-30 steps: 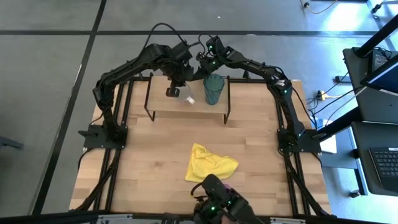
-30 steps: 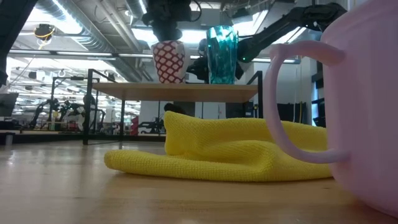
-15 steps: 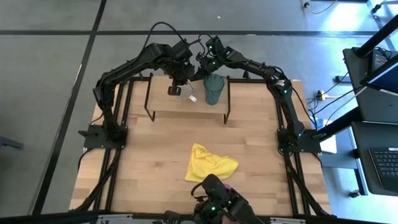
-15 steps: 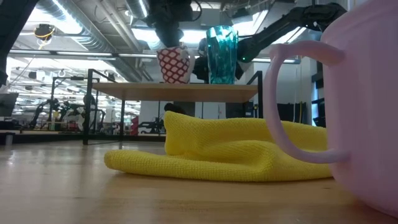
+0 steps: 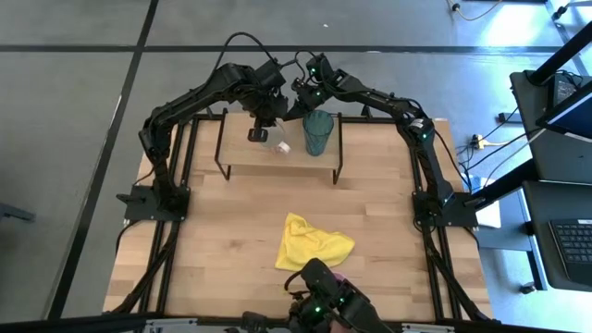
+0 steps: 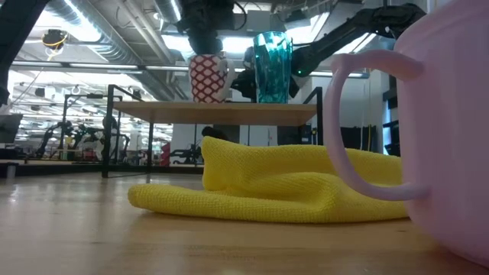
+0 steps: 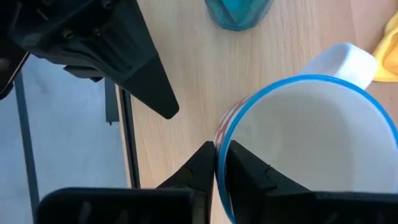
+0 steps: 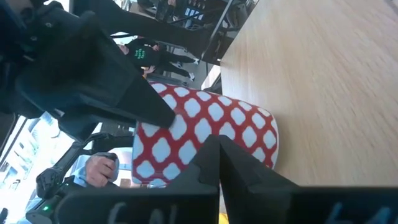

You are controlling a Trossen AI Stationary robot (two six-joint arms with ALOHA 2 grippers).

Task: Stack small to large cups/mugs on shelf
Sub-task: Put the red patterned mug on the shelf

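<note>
Red-and-white lattice glaze marks the patterned mug (image 6: 208,77), which stands upright on the shelf (image 6: 214,112) just beside the teal tumbler (image 6: 272,66), the two close but apart. From the left wrist view, the left gripper (image 7: 217,163) pinches the mug's blue-edged rim, one finger inside the wall and one outside, clamped together on it. The mug looks like glazed ceramic: stiff, fairly heavy for a rim pinch, slick and breakable, so it would likely swing or slip if lifted fast; the white handle (image 7: 341,60), on the side away from the fingers, offers no better hold. The tumbler seems light, thin plastic, and tall enough to tip, best taken around its body. The right gripper (image 8: 219,163) waits just behind the mug, over the shelf's far edge, its fingers pressed together on nothing. Well away from the shelf, at the table's (image 5: 231,222) near edge, sit the pink mug (image 6: 439,122) and, between it and the shelf, a soft yellow cloth (image 5: 313,242).
</note>
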